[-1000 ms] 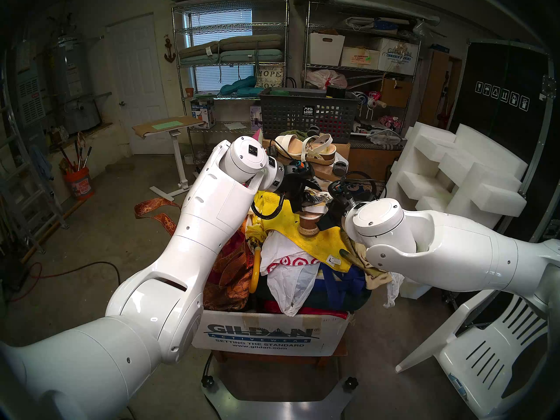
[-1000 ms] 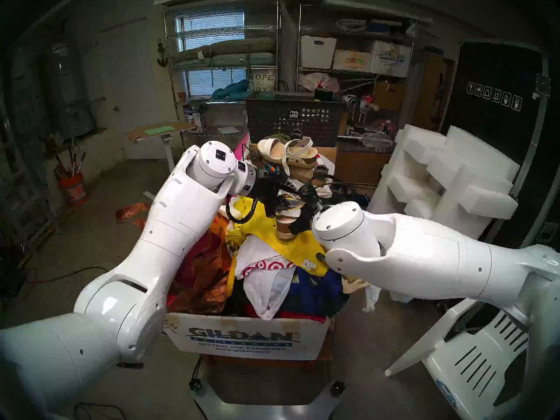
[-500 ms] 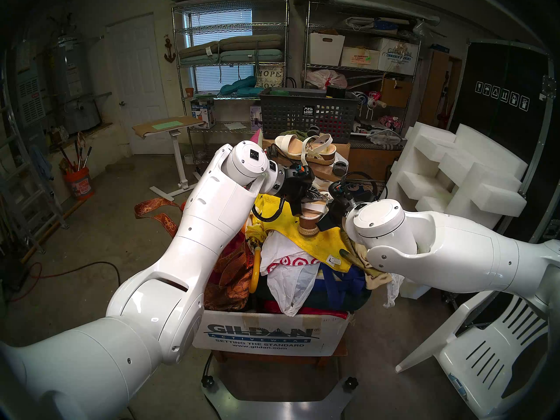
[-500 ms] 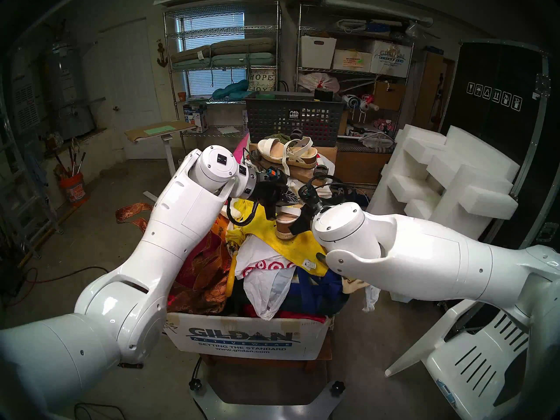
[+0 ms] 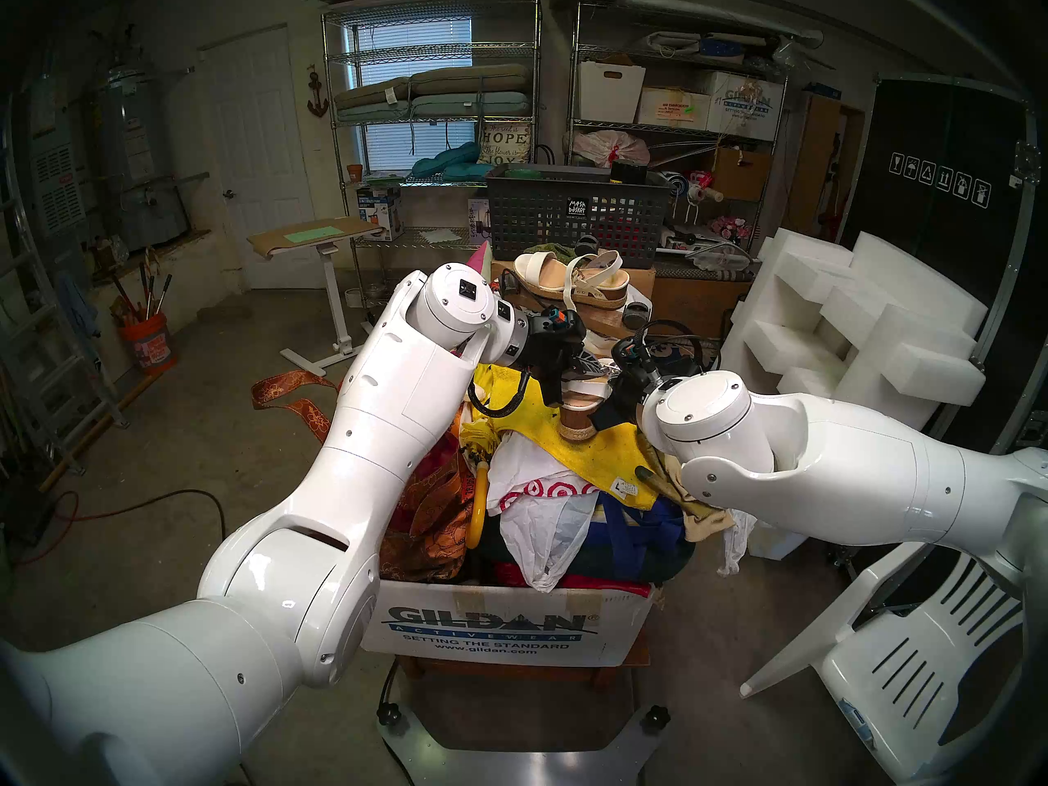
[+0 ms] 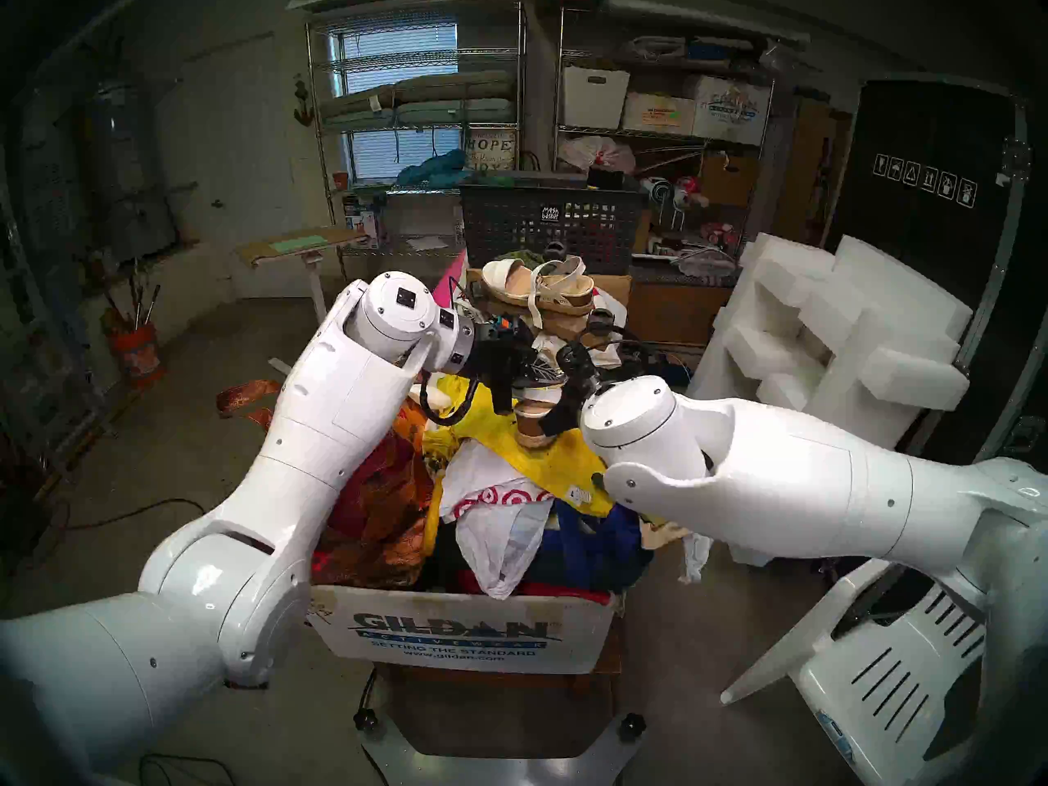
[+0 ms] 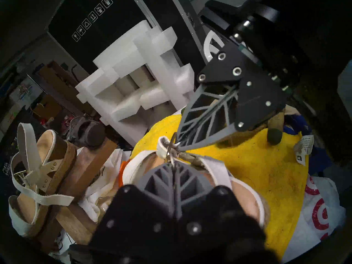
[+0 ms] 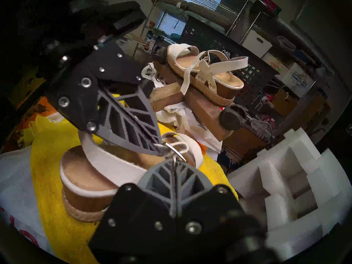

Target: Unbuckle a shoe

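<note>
Wedge sandal (image 8: 91,174): white straps, tan footbed, brown cork-look heel, woven jute trim at the sole. Stands heel toward the robot on a yellow cloth (image 5: 601,461) that tops a heap of fabrics and bags in a cardboard box (image 5: 505,626) printed GILDAN.

Ankle strap (image 8: 190,151): white, rising over the footbed to a small metal buckle (image 8: 176,150), where both pincers meet.

Left pincer (image 7: 173,163): reaches in from the left of the head view, fingers together, tips pressed on the buckle ring and the frayed strap end beside it. Which of the two it actually clamps cannot be told.

Right pincer (image 8: 174,159): comes from the right of the head view, fingers together, tips at the buckle from below. The left wrist view shows its tips touching the ring; whether they grip metal or strap is unclear.

Twin sandal (image 5: 573,283): same make, lying on wooden blocks (image 8: 202,113) behind the heap, well apart from the pincers, ankle strap hanging loose.

White plastic bag (image 5: 539,518): red target rings, just in front of the yellow cloth.

Dark mesh basket (image 5: 573,217): behind the twin sandal.

White foam blocks (image 5: 850,337): stacked right of the box.

White plastic chair (image 5: 907,654): tipped, near right.

Wire shelving (image 5: 431,87): at the back wall, holding cushions and boxes.
</note>
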You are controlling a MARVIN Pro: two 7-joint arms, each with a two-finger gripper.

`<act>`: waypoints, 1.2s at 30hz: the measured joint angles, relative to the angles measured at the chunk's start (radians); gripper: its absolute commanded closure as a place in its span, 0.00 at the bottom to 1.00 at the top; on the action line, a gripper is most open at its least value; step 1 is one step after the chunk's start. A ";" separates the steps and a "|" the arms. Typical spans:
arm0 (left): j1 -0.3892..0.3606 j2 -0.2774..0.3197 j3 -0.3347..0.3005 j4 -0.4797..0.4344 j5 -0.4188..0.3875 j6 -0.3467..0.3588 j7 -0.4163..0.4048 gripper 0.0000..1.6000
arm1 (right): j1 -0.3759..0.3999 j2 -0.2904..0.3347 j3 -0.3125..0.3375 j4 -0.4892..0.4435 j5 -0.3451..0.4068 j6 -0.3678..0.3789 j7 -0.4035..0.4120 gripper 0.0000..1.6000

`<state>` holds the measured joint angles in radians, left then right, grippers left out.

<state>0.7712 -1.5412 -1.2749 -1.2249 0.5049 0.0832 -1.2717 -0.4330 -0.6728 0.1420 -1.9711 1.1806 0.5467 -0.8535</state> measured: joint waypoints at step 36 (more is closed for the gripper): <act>0.021 -0.010 -0.034 -0.004 0.007 0.002 0.045 1.00 | -0.003 0.000 0.014 -0.016 0.053 0.004 -0.032 0.49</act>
<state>0.7922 -1.5510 -1.3087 -1.2292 0.5114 0.0856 -1.2269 -0.4359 -0.6726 0.1564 -1.9873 1.2339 0.5508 -0.8850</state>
